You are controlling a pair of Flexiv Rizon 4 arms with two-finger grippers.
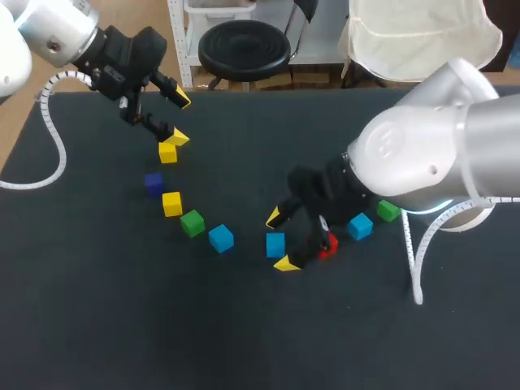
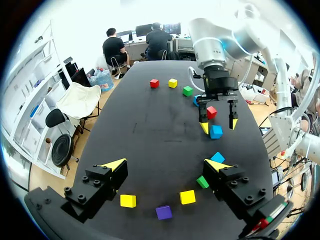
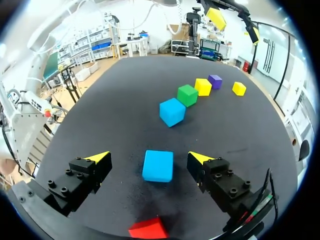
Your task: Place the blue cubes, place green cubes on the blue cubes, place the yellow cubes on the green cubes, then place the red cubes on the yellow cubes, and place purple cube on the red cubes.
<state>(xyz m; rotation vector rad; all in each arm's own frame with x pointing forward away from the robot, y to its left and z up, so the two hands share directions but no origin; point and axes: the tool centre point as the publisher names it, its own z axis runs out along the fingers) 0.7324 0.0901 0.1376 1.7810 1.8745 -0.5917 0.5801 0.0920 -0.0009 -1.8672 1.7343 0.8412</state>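
**Desk** [image 2: 150, 130]: dark, matte top.

**Left hand** [image 2: 165, 165]: black fingers with yellow tips, spread wide, gripping nothing.

**Under the left hand, in a row:** near yellow cube [image 2: 128, 200], purple cube [image 2: 163, 212], second yellow cube [image 2: 187, 197].

**Near green cube** [image 2: 202, 181]: just beside one finger of the left hand. The near blue cube [image 2: 217, 157] lies just past that finger's tip.

**Right hand** [image 2: 219, 125]: ahead, across the desk, pointing down with its fingers apart. The middle blue cube [image 2: 216, 131] lies between its tips. The near red cube [image 2: 211, 112] shows between its fingers; contact cannot be told.

**Hidden blue cube** [image 2: 196, 100]: partly covered by the right hand.

**Beyond the right hand, in a line:** far green cube [image 2: 187, 91], far yellow cube [image 2: 172, 83], far red cube [image 2: 154, 83].
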